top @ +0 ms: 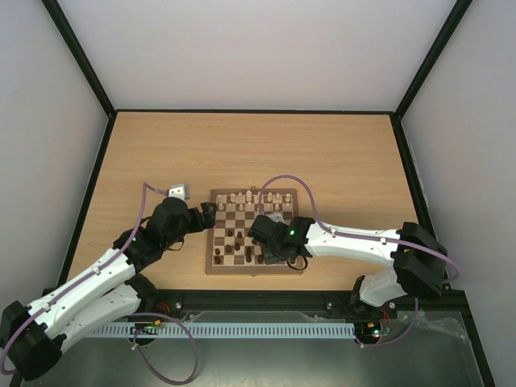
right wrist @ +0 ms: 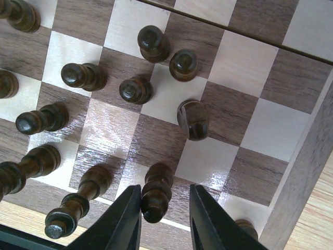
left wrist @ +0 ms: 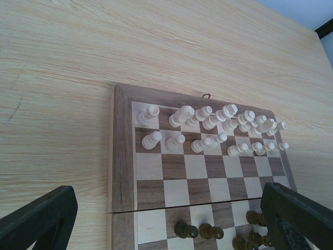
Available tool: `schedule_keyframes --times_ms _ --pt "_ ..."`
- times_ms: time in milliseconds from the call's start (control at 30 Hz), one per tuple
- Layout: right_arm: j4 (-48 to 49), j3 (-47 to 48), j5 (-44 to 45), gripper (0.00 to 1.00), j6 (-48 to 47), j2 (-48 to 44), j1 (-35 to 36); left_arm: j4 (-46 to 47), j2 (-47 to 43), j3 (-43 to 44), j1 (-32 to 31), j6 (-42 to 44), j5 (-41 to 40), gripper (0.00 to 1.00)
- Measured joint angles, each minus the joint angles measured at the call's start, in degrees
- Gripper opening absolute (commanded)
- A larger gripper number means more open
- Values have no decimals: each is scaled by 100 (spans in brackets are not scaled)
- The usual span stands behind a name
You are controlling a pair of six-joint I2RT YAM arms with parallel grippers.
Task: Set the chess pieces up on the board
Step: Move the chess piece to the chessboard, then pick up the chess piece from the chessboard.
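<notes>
My left pincer (top: 207,216) gapes wide at the board (top: 211,242)'s left edge, holding nothing. By the board's near-right corner, my right pincer (right wrist: 165,219) straddles an upright dark chess piece (right wrist: 156,195), jaws narrowed with a gap showing. The right arm is nearer.

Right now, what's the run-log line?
left gripper: open, empty | right gripper: straddling dark piece, grip unclear | cream pieces: on board's far rows

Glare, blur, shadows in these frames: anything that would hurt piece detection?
Right wrist: glare patches on the glossy board, dark pieces sharp. Left wrist: even light, pale pieces in focus, soft short shadows. Top external: flat, even light, no glare, but both sets too small to tell types.
</notes>
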Motion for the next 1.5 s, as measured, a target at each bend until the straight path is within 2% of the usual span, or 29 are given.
schedule_keyframes --times_ms 167,733,833,1000,1100,1200,1500 --pt "44 2 -24 18 -22 2 0 2 0 0 0 0 0 100" --pt "96 11 -125 13 -85 2 227 7 2 -24 0 0 0 100" --pt "96 11 -125 14 -85 2 256 9 2 -26 0 0 0 99" --pt "85 13 -127 37 -28 2 271 13 2 -37 0 0 0 99" --pt "33 83 -85 39 -26 2 280 15 2 -52 0 0 0 99" --pt "-57 232 -4 40 -17 -4 289 13 2 -61 0 0 2 100" --pt "-339 815 595 29 -129 -138 48 13 0 -61 0 0 0 100"
